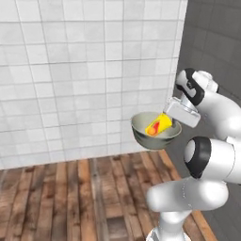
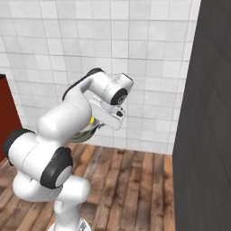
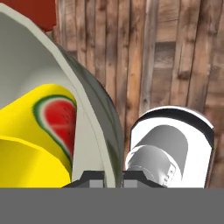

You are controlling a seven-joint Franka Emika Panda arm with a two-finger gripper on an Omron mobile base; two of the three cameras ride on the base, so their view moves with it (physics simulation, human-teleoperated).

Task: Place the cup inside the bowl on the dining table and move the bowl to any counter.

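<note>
We have the bowl (image 1: 156, 132) up in the air, carried over the wooden floor (image 1: 70, 197) in front of the white tiled wall (image 1: 84, 70). The end effector (image 3: 112, 181) is nearly shut, pinching the bowl's rim at its right edge; the hand view shows one tip inside the wall and one outside. That thin-rim pinch is why the bowl hangs out to the left of the hand rather than under it.

The cup (image 1: 158, 125) lies tipped on its side inside the bowl, leaning against the wall nearest the hand. We'd guess it rolled to the low side, since the bowl tilts a little. Its red mark reads as a watermelon slice up close.

So the first half looks done: cup in bowl. What's left is the carry to a tabletop by the wall. Only part of a red counter is in sight yet, so we judge the base is mid-transit. The risk here is the cup sliding out if the bowl tips more.
</note>
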